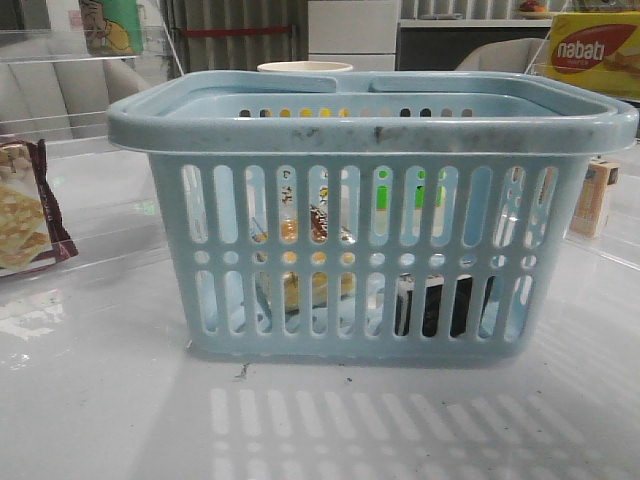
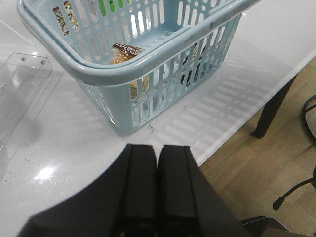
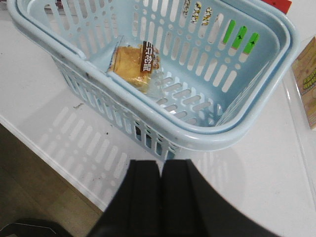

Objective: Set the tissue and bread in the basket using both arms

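Observation:
The light-blue basket (image 1: 370, 130) stands in the middle of the white table. The bread (image 1: 291, 290) lies on its floor at the left and shows through the slots. It is plain in the right wrist view (image 3: 136, 61) and partly visible in the left wrist view (image 2: 123, 53). The black tissue pack (image 1: 437, 305) shows through the lower slots at the right, inside the basket. My left gripper (image 2: 157, 148) is shut and empty, above the table outside the basket (image 2: 113, 74). My right gripper (image 3: 160, 165) is shut and empty, outside the basket rim (image 3: 207, 136). Neither gripper shows in the front view.
A maroon-edged cracker packet (image 1: 25, 210) lies at the left. A small carton (image 1: 595, 195) stands at the right, with a yellow nabati box (image 1: 595, 50) behind it. A clear acrylic stand (image 2: 19, 84) is beside the basket. The table's front edge (image 2: 232, 126) drops to a wooden floor.

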Controlling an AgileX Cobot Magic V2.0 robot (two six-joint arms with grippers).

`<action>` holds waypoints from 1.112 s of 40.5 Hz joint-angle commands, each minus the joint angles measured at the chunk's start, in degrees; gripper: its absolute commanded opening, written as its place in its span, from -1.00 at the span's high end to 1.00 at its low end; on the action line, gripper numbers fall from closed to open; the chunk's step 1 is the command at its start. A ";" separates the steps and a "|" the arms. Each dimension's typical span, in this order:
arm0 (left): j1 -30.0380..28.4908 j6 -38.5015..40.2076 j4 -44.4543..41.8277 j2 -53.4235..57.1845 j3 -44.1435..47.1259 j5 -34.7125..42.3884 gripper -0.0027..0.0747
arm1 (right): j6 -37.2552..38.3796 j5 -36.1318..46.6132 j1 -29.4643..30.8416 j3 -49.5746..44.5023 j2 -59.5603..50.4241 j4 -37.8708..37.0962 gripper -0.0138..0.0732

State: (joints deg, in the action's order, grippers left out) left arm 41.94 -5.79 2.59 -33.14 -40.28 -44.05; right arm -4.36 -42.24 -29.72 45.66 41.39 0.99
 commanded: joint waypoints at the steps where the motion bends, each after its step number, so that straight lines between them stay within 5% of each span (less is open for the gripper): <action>1: 0.17 0.02 0.23 -0.08 -1.58 4.52 0.68 | -0.62 3.63 0.16 1.42 -0.23 -0.39 0.56; 9: -0.45 0.02 0.35 1.59 -1.58 4.63 0.68 | -0.62 3.58 0.16 1.42 -0.23 -0.39 0.56; 16: -8.87 -0.09 -0.43 7.08 -0.38 5.77 0.68 | -0.62 3.58 0.16 1.42 -0.23 -0.39 0.56; 31: -33.24 -0.09 -0.43 26.30 22.49 29.25 0.68 | -0.62 3.58 0.16 1.42 -0.23 -0.39 0.56; 45: -38.17 -0.09 0.57 34.63 39.69 44.05 0.68 | -0.62 3.58 0.16 1.42 -0.23 -0.39 0.56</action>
State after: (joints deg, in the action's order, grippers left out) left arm 3.82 -5.79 2.48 0.31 -0.86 -9.17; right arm -4.36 -42.24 -29.72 45.66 41.39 0.89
